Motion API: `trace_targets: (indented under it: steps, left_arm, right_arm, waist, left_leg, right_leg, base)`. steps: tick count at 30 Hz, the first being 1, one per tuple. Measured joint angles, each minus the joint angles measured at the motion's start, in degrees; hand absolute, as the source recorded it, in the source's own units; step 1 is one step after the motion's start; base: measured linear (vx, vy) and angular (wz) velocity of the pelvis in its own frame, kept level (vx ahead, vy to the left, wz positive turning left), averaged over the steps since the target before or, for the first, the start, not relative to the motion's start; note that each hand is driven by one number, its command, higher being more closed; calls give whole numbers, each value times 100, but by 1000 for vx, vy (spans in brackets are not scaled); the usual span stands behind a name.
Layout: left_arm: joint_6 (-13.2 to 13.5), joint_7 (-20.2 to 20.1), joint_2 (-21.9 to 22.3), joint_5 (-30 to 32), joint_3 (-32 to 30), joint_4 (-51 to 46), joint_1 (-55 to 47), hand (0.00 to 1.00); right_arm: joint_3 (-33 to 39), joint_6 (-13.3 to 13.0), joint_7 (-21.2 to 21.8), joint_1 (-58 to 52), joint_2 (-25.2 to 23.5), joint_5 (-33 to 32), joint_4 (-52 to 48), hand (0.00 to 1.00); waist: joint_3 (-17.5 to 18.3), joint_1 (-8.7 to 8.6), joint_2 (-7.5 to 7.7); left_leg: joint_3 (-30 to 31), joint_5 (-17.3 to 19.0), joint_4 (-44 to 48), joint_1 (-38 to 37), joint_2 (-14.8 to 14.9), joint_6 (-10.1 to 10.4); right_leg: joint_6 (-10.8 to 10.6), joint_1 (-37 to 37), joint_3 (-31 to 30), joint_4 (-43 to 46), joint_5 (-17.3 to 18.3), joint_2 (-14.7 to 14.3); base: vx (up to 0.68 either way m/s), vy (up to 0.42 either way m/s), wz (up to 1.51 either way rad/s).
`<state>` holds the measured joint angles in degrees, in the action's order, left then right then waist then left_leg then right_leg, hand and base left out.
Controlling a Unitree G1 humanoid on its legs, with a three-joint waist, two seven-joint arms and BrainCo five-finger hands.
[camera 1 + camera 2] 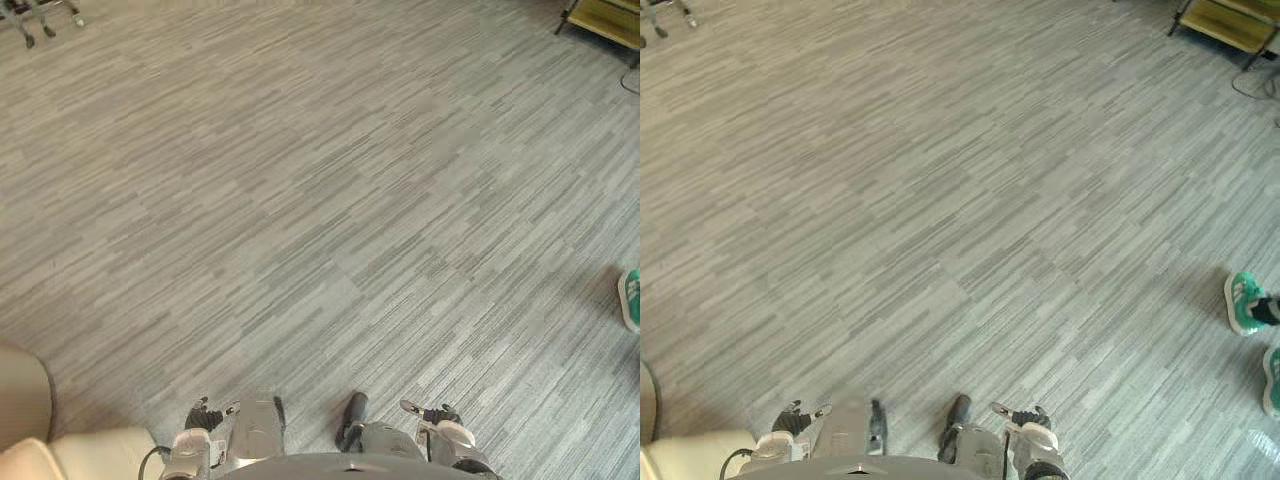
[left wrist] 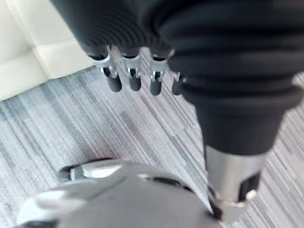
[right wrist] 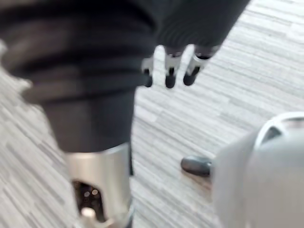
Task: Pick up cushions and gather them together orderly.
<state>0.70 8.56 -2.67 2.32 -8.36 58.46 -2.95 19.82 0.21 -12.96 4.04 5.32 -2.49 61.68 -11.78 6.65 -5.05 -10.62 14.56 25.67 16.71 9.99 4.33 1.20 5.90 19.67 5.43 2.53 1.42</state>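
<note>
1. While both arms hang at the robot's sides, the left hand point(image 2: 134, 71) shows its fingers straight and loose with nothing in them. The right hand point(image 3: 171, 71) is the same, slack and empty over the grey carpet point(image 1: 330, 200).
2. And there's a cream padded seat, not the target, standing on the carpet at the robot's near left, just beside the left hand. The left wrist view catches its pale panels and a seam right past the fingertips.
3. Here's the relation that matters: the seat stands low and out to the left of the left hand's fingers, well apart from the right hand. The left hand is plainly the nearer one, and I'd judge a turn to the right comes next, with both arms still hanging.
4. Long axis? Can't tell, since the seat is cut off at the view's lower left corner. A tan rounded shape point(image 1: 20, 395) sits just beyond it; cushion or seat, I can't say.
5. Elsewhere, a person's green shoe point(image 1: 1245, 303) stands at the carpet's right side. A yellow-topped shelf point(image 1: 610, 18) is in the far right corner and chair castors point(image 1: 47, 30) in the far left.
6. Brands, labels, writing: nothing readable anywhere.
</note>
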Motion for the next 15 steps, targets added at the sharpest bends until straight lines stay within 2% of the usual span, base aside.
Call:
trace_targets:
  steps: [1,2,3,5,6,7,8,9,10,11,12,13,14,15]
  left_arm:
    - [0,-2,7,0,-7,3,-17,0]
    - [-5,-6,18,2,-42,15,-79,0]
    - [-5,-7,79,3,-67,10,-83,0]
    - [5,-7,60,5,-60,-44,-53,0]
    - [18,-12,28,7,-85,-85,-56,0]
    - [19,-23,18,10,-140,-94,-57,0]
    - [58,-26,-41,12,-249,-66,-58,0]
    - [56,-24,-8,11,-286,-53,-74,0]
    - [49,-24,54,14,-271,-50,-155,0]
    - [46,-29,52,20,-269,-33,-162,0]
    - [32,-48,44,26,-263,-41,-187,0]
    - [34,-67,-28,54,-220,-36,-204,0]
    - [33,-68,-56,62,-174,-37,-205,0]
    - [33,-70,-93,70,-138,-38,-202,0]
  right_arm:
    - [0,0,0,8,-11,2,-5,0]
    - [-5,2,1,6,-31,3,-9,0]
    - [-27,4,2,13,-83,4,-39,0]
    - [-41,11,-3,-93,-128,5,-196,0]
    - [-71,3,1,-153,-153,8,-244,0]
    - [-71,0,1,-131,-169,10,-248,0]
    - [-74,1,-3,-52,-225,11,-239,0]
    - [-49,0,-3,-104,-201,12,-229,0]
    - [-22,-5,0,-145,-155,16,-236,0]
    - [-4,-6,6,-148,-154,21,-226,0]
    - [9,-3,10,-184,-210,37,-233,0]
    - [50,-1,16,-274,-305,54,-235,0]
    - [96,3,21,-331,-348,58,-233,0]
    - [114,5,26,-400,-400,60,-234,0]
  waist:
    - [6,4,-11]
    - [-1,74,6]
    - [31,128,-33]
    - [29,74,3]
    - [6,139,115]
    - [-12,147,145]
    - [-35,119,254]
    - [8,121,261]
    - [121,106,126]
    - [123,130,179]
    - [229,124,168]
    - [323,92,317]
    - [364,107,386]
    - [365,110,453]
  left_leg:
    - [40,-155,-298,-11,-50,-4]
    - [63,-528,-577,-133,-153,16]
    - [11,-617,-865,-363,-282,-12]
    - [-224,-615,-879,-530,-306,-19]
    - [-473,-570,-429,-543,-295,-154]
    - [-505,-548,-62,-444,-273,-150]
    - [-251,-279,247,-152,-452,-235]
    - [-6,-297,-169,-171,-569,-320]
    - [163,-738,-680,-210,-576,-385]
    - [102,-673,-538,-234,-586,-477]
    - [48,-539,-469,-274,-624,-477]
    - [-2,-326,-442,-294,-725,-481]
    - [-51,-218,-435,-322,-763,-518]
    - [-95,-90,-398,-408,-802,-553]
  right_leg:
    - [-3,-3,-75,-33,-1,1]
    - [-30,-21,-324,-96,3,21]
    - [-141,-99,-452,-168,-46,-3]
    - [-174,-197,-490,-3,-21,35]
    - [-195,-484,-637,-275,-36,83]
    - [-183,-579,-681,-358,-74,128]
    - [-217,-727,-768,-422,-70,274]
    - [-229,-747,-835,-428,-62,289]
    - [-368,-807,-898,-427,67,209]
    - [-552,-821,-979,-371,197,247]
    - [-522,-774,-1030,-158,330,345]
    - [-648,-647,-1115,147,588,453]
    - [-712,-508,-1151,472,745,542]
    - [-820,-229,-1188,1235,987,641]
  base:
    - [131,142,-104]
    - [182,152,-102]
    - [290,145,-96]
    - [355,97,-54]
    - [308,58,-52]
    - [352,133,-59]
    - [238,147,-30]
    - [222,158,-41]
    - [154,104,-45]
    - [205,143,-46]
    - [269,174,-27]
    - [212,128,-16]
    - [229,103,-13]
    - [218,87,-23]
